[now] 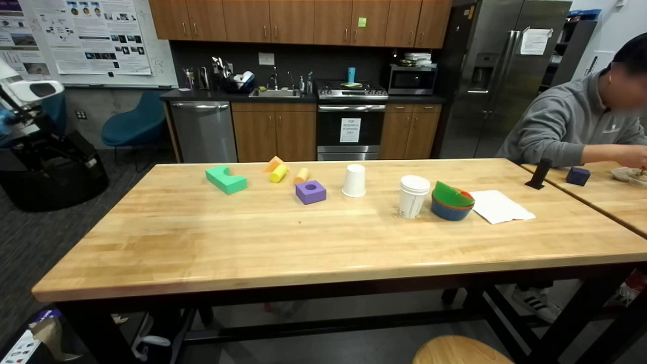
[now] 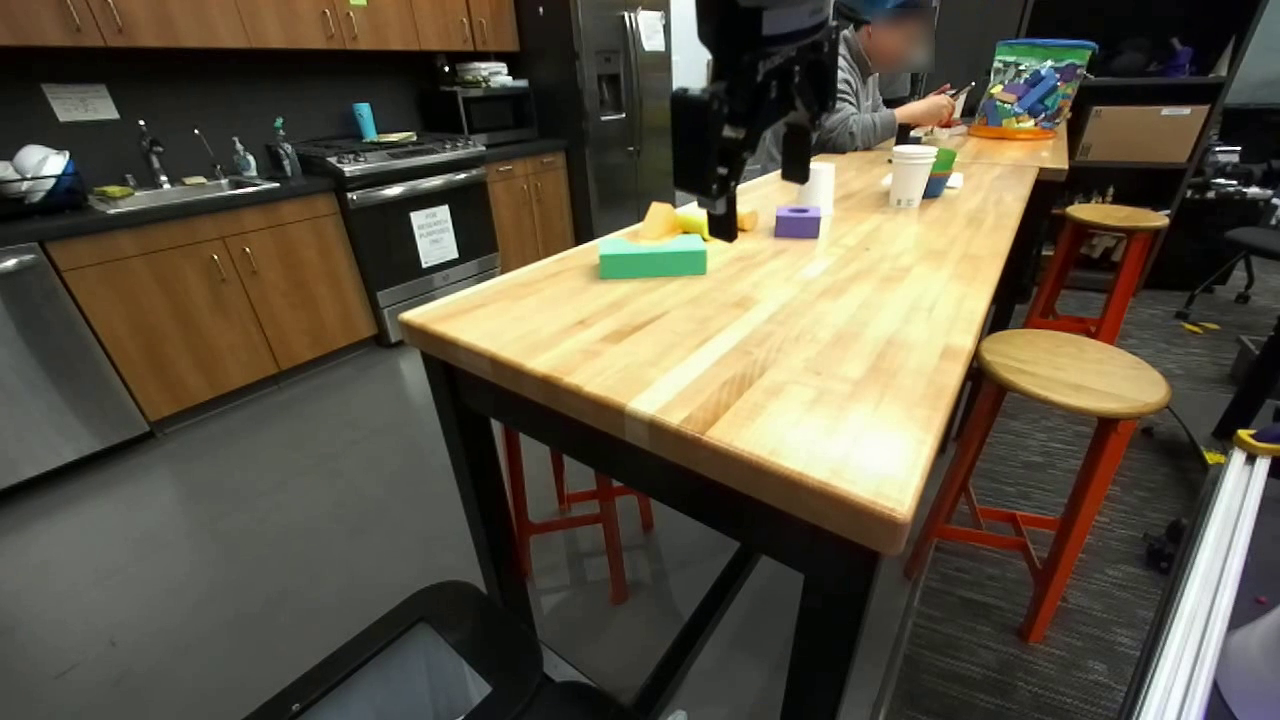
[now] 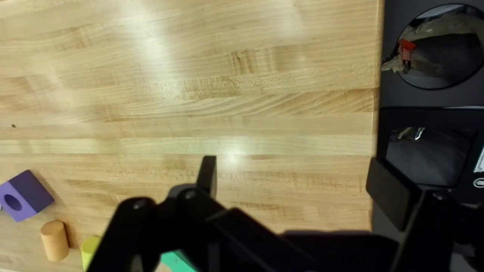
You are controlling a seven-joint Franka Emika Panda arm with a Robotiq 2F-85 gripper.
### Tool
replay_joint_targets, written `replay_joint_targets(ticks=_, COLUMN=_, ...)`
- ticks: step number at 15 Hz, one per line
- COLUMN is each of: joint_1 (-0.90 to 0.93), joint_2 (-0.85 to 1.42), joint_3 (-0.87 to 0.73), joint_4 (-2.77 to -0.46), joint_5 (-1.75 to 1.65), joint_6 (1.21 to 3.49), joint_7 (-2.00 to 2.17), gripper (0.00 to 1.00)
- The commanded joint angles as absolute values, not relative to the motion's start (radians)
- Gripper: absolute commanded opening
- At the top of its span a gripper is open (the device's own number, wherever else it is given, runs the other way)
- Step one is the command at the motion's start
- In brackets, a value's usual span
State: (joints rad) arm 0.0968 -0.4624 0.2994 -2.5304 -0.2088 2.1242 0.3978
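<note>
My gripper [image 3: 295,177] is open and empty above the table's end, its fingers wide apart in the wrist view. It also shows in an exterior view [image 2: 760,190], high over the table. A green block with a curved notch [image 1: 226,180] lies nearest; only a corner [image 3: 176,261] shows behind the gripper in the wrist view. A purple block with a round hole [image 1: 311,194] lies farther along. Between them are a yellow cylinder [image 1: 278,173], an orange cylinder [image 1: 301,175] and an orange triangular piece [image 1: 273,163]. The gripper touches none of them.
A white cup [image 1: 354,181] stands upside down. Stacked paper cups [image 1: 413,197], a blue bowl [image 1: 450,210] holding a green piece [image 1: 447,194], and a white sheet [image 1: 500,206] are farther along. A person [image 1: 571,111] sits at the adjoining table. Stools [image 2: 1072,370] stand beside the table.
</note>
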Motion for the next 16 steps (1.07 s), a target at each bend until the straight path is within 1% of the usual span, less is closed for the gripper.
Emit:
replay_joint_targets(ticks=1, joint_1=0.08, joint_2=-0.391, joint_3=0.297, joint_4=-2.445, joint_5=-0.247, joint_6=2.106, joint_7=0.393, gripper=1.0)
replay_joint_targets(ticks=7, joint_1=0.07, joint_2=-0.294, joint_3=0.283, joint_4=-2.346, joint_5=-0.261, joint_6=2.105, joint_7=0.405, gripper=1.0)
replay_joint_targets(ticks=16, joint_1=0.069, joint_2=-0.222, joint_3=0.219, joint_4=-2.277, joint_5=-0.25, joint_6=2.099, joint_7=0.363, gripper=1.0)
